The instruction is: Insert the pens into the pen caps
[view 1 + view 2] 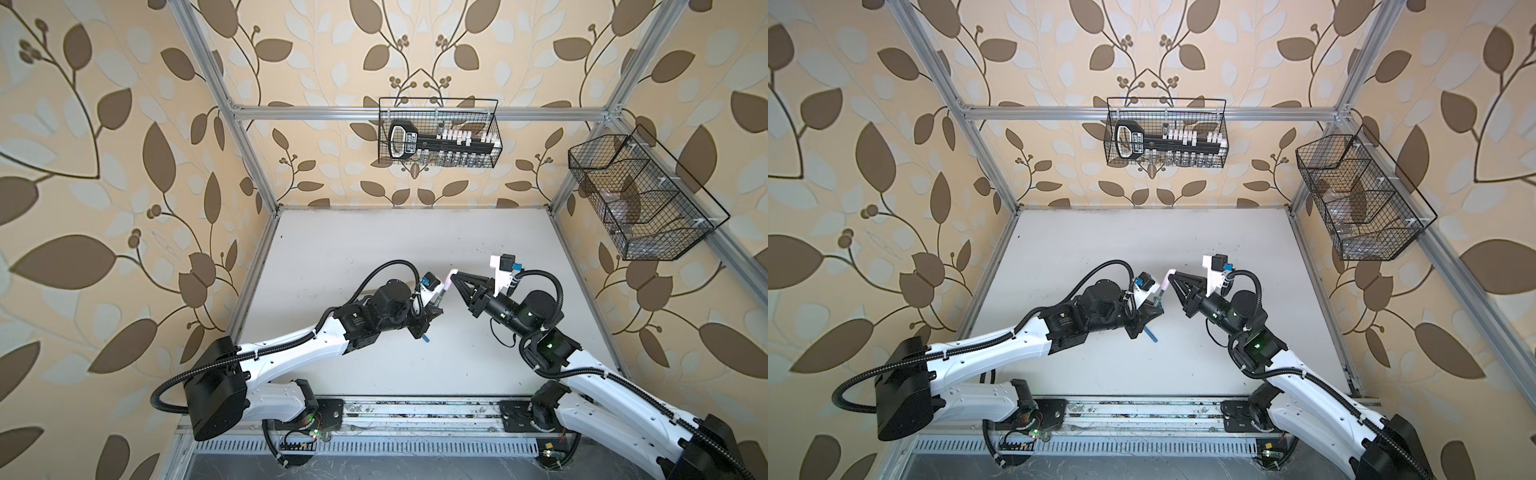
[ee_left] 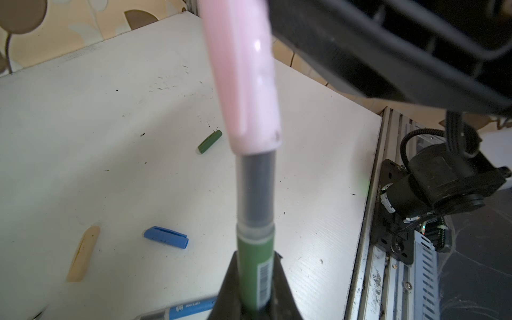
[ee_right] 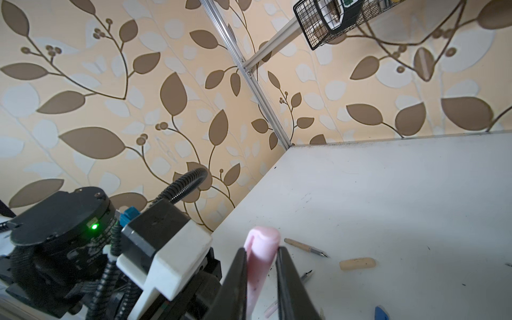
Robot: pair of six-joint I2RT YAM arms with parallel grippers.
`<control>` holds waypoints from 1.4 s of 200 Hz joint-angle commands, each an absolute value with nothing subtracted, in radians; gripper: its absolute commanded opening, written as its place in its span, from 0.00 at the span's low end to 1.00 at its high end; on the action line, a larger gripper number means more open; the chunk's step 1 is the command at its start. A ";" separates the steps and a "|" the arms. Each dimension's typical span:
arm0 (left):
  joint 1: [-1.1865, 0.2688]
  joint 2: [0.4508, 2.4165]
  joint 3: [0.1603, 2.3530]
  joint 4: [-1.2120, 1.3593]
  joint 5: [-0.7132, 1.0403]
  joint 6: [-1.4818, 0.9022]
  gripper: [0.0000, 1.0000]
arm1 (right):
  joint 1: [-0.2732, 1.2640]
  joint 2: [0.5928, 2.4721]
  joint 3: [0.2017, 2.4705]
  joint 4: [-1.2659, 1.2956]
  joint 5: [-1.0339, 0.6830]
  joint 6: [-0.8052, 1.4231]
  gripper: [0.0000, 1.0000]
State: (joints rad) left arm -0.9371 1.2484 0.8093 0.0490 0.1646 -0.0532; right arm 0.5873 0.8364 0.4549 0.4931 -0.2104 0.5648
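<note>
Grip on the left is firm: the left gripper (image 2: 255, 277) is clamped on the barrel of the green pen (image 2: 250, 257). The pen sticks out past its fingertips, raised off the table (image 2: 83, 124). Over the pen's front end sits the pink cap (image 2: 246, 77), its mouth partway down the dark section ahead of the green barrel.

The right gripper (image 3: 261, 253) meets it from the opposite side, with one finger on each side of the pink cap near its closed end. One finger touches the cap and there seems to be a slight gap beside the other, so I cannot tell whether the cap is pinched or let go. In both top views the two grippers face tip to tip above the middle of the table, the cap between them.

Out from the left gripper, the blue pen (image 1: 1151, 334) lies on the table just beside it, on the side toward the arm bases. Farther out, below the held pen, lie the blue cap (image 2: 166, 237) and the green cap (image 2: 210, 141), well apart from each other. Beyond the right gripper's tips the tan pen (image 3: 304, 247) lies flat, with the tan cap (image 3: 357, 263) near it but not touching
</note>
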 commanded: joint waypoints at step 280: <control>-0.950 1.241 0.864 0.146 0.141 -0.031 0.00 | 0.494 0.763 0.549 0.283 -0.478 0.525 0.44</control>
State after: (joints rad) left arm -0.9432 1.2652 0.8249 0.1081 0.1478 -0.0277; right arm 0.5457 0.7311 0.5014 0.2996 -0.3244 0.4892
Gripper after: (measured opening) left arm 0.121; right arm 0.435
